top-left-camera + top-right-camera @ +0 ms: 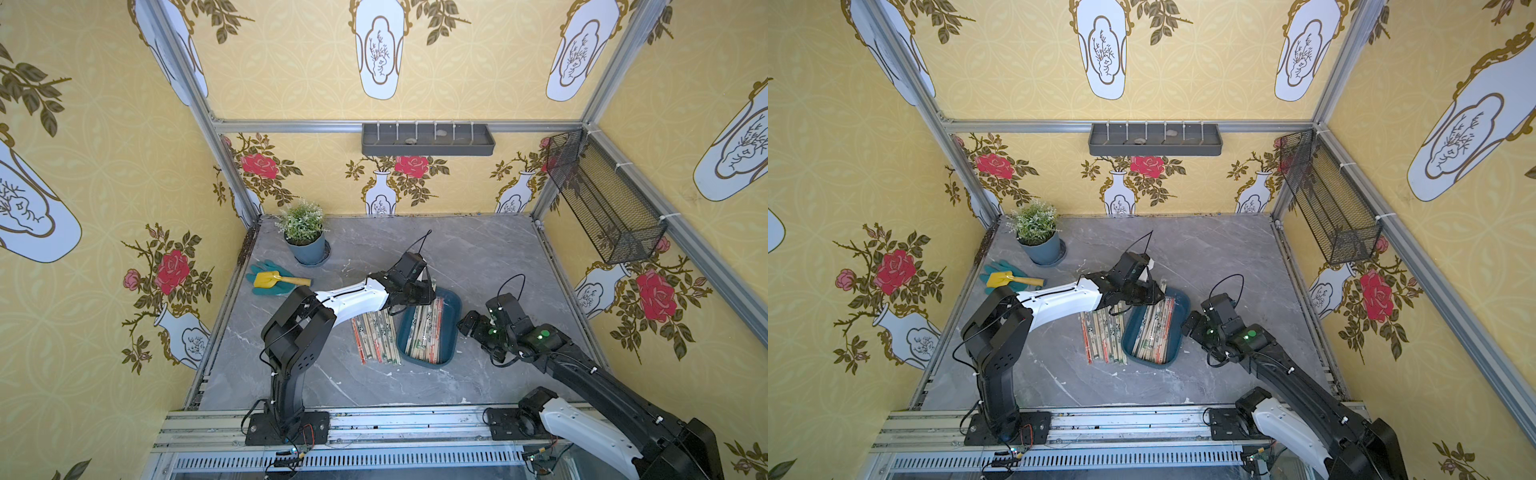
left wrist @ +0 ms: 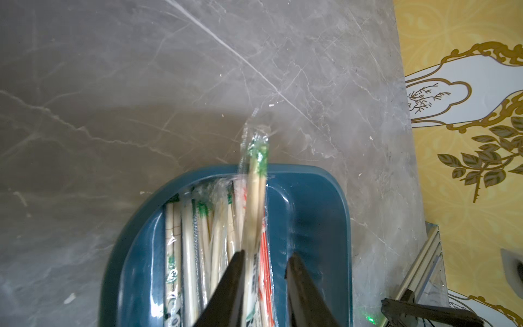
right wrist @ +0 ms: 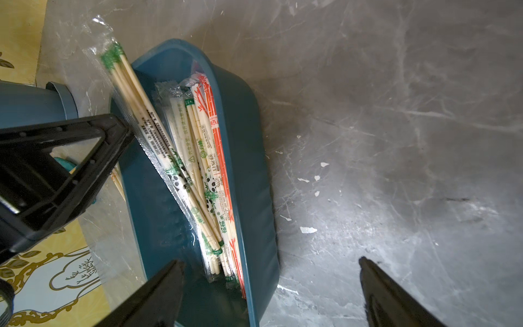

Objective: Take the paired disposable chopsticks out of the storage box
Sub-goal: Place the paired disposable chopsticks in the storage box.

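The storage box (image 1: 452, 330), a dark teal tray, lies mid-table and holds several paired disposable chopsticks (image 1: 424, 328) in clear sleeves. Another bunch of sleeved pairs (image 1: 376, 338) lies on the table just left of the box. My left gripper (image 2: 266, 253) hovers over the box's far end with its jaws apart. One green-marked pair (image 2: 256, 175) rests against one of its fingers, blurred, its end sticking out over the box rim (image 2: 311, 175). My right gripper (image 3: 270, 260) is open wide at the box's right side, straddling the box wall (image 3: 249, 170).
A potted plant (image 1: 305, 237) stands at the back left, with teal gloves and a yellow trowel (image 1: 270, 279) near the left edge. On the walls hang a grey divided shelf (image 1: 428, 139) and a black wire basket (image 1: 602, 199).
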Controlling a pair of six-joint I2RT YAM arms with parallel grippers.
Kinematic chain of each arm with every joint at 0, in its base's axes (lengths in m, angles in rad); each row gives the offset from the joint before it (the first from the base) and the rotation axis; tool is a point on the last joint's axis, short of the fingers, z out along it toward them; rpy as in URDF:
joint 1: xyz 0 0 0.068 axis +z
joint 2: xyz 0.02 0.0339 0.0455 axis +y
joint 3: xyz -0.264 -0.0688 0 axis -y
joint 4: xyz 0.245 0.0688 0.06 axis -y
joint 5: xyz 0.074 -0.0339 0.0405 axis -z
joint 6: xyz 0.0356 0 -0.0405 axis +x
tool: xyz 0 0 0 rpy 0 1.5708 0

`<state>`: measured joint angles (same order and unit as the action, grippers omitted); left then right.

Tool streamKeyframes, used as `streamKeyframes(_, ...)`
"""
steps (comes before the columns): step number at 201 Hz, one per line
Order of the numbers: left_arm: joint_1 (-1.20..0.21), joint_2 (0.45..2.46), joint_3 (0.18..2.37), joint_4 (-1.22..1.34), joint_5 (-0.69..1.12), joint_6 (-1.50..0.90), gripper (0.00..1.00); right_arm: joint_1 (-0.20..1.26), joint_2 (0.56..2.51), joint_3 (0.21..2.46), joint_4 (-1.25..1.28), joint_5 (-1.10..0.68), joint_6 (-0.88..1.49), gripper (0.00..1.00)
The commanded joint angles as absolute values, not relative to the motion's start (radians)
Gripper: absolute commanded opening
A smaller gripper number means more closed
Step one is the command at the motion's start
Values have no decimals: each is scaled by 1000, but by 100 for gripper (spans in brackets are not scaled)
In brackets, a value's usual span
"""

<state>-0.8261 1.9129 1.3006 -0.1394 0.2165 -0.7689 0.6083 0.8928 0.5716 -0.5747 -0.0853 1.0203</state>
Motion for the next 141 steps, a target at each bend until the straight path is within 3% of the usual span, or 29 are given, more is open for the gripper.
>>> streamKeyframes(1,-827,1920,1304,-123,212,-746,38,609,890,570,-579,-86,1013,97)
streamKeyframes(41,-839,1903,1300,-139,197,-737,45,609,893,568,-576,-86,1015,97)
streamKeyframes(72,-868,1877,1295,-187,85,-742,49,609,899,567,-571,-87,1016,97)
streamKeyframes(97,-895,1890,1331,-274,-21,-741,44,609,906,566,-565,-92,1014,97)
streamKeyframes(141,-934,1949,1391,-337,-56,-728,35,609,908,561,-560,-93,1010,97)
